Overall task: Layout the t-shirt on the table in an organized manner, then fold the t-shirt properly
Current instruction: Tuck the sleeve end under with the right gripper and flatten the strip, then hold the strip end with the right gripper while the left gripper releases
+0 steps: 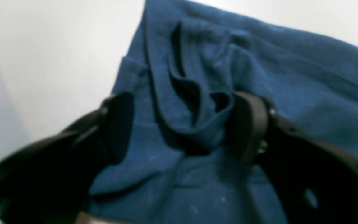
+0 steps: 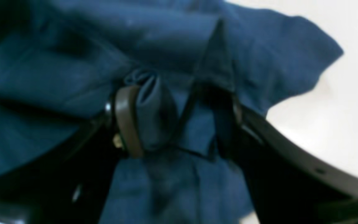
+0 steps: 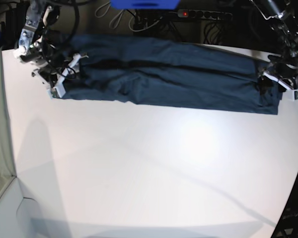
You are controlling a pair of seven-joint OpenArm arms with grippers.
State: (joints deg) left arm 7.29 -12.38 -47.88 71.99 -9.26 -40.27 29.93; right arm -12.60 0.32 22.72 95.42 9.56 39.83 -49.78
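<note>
Navy t-shirt [image 3: 169, 74] stretched in a long band across the white table [image 3: 149, 168], left gripper [image 1: 182, 124] and right gripper [image 2: 176, 121] each spread wide around bunched end folds, nothing clamped.

The t-shirt [image 3: 164, 79] lay stretched in a long band across the far part of the table [image 3: 149, 173]. The right gripper [image 3: 57, 82] stood at its left end in the base view, the left gripper [image 3: 280, 84] at its right end.
</note>
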